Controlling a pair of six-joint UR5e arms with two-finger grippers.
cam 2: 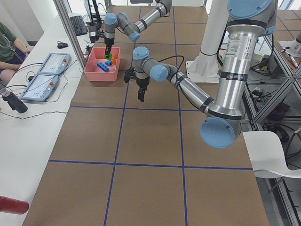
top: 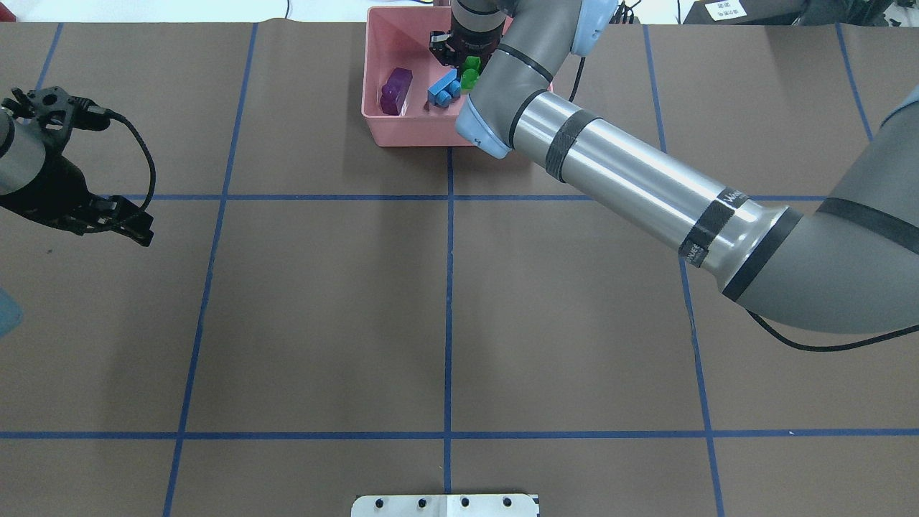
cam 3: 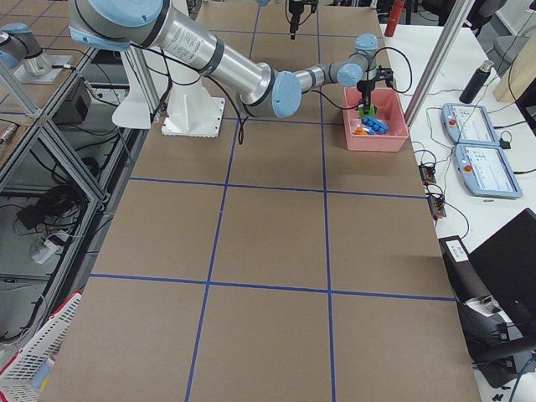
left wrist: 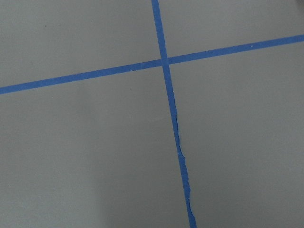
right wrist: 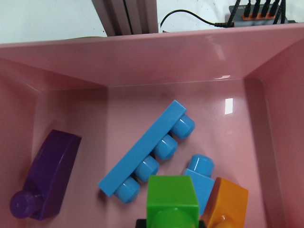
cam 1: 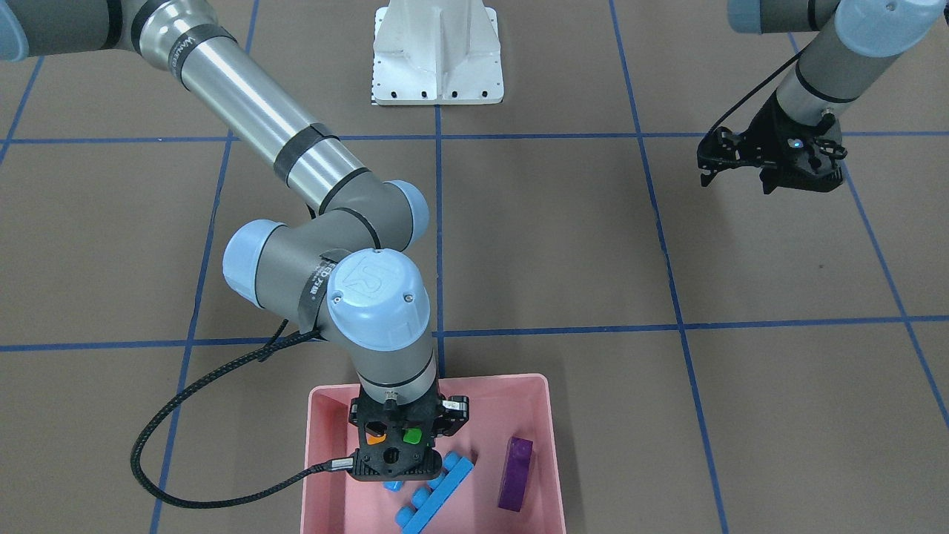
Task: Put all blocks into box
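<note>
The pink box (cam 1: 326, 415) stands at the table's far edge (top: 409, 133). In it lie the purple brick (right wrist: 50, 173), the long blue brick (right wrist: 147, 152), the small blue brick (right wrist: 202, 173) and the orange brick (right wrist: 228, 202). My right gripper (cam 1: 406, 445) reaches down into the box and seems shut on the green brick (right wrist: 172, 199), held well above the floor beside the orange one. The green brick also shows in the overhead view (top: 470, 72). My left gripper (cam 1: 736, 185) (top: 126, 226) hangs open and empty over bare table, far from the box.
The white robot base (cam 1: 437, 59) stands at the table's near edge. Blue tape lines (left wrist: 164, 61) cross the brown table. My right arm (top: 632, 179) stretches across the table's middle to the box. Tablets and an operator (cam 2: 9, 47) are beyond the box.
</note>
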